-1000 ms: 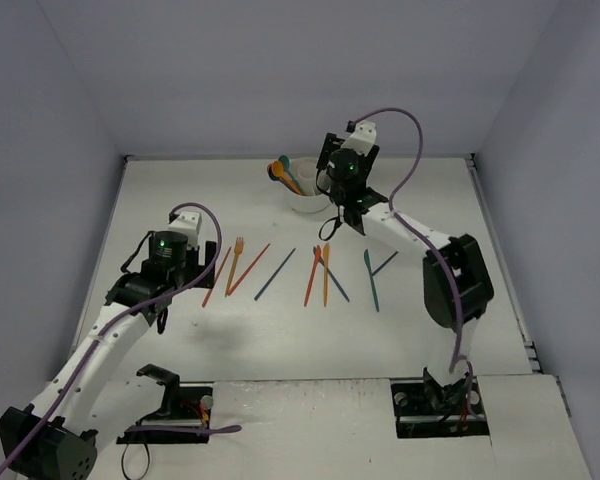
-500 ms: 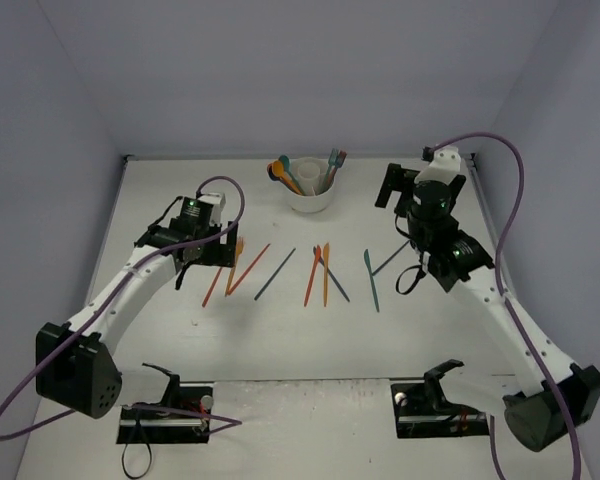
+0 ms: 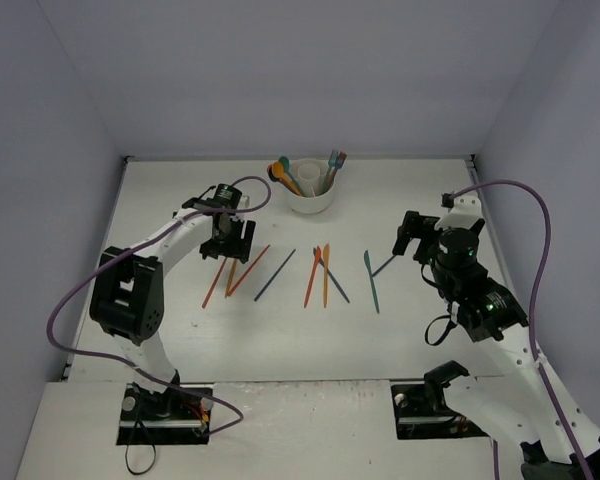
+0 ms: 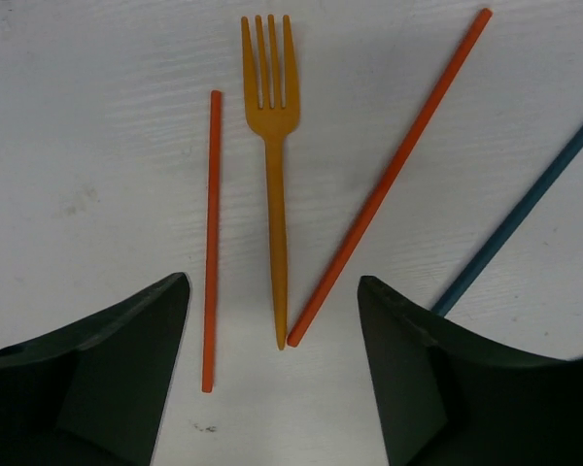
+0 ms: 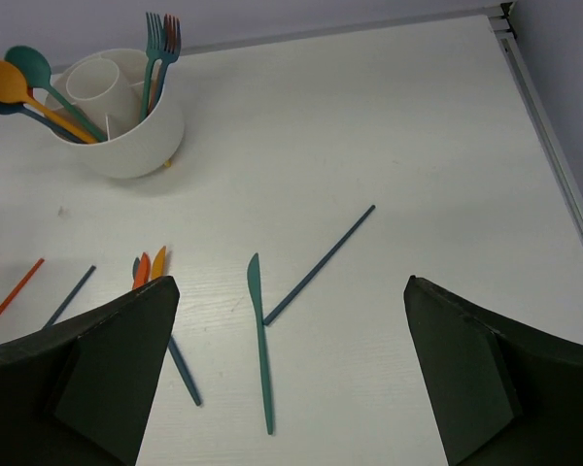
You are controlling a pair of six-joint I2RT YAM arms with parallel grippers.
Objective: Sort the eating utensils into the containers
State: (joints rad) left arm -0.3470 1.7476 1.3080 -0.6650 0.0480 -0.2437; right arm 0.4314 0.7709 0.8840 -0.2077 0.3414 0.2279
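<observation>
The white cup stands at the back middle, holding spoons on its left and two forks on its right; the right wrist view has this cup at its top left. An orange fork lies between two red-orange sticks. My left gripper hovers open over the fork without touching it; from above, the left gripper sits over the leftmost utensils. My right gripper is open and empty, above a teal knife and a dark blue stick.
More utensils lie in a row: a dark blue stick, then red-orange, orange and dark blue knives crossed together. The table's right edge runs close beside the right arm. Grey walls enclose the table on three sides.
The right gripper has left the cup, opened and swung back right and nearer, leaving two forks standing in the cup. The left arm has reached forward over the orange fork, its jaws narrowing slightly.
</observation>
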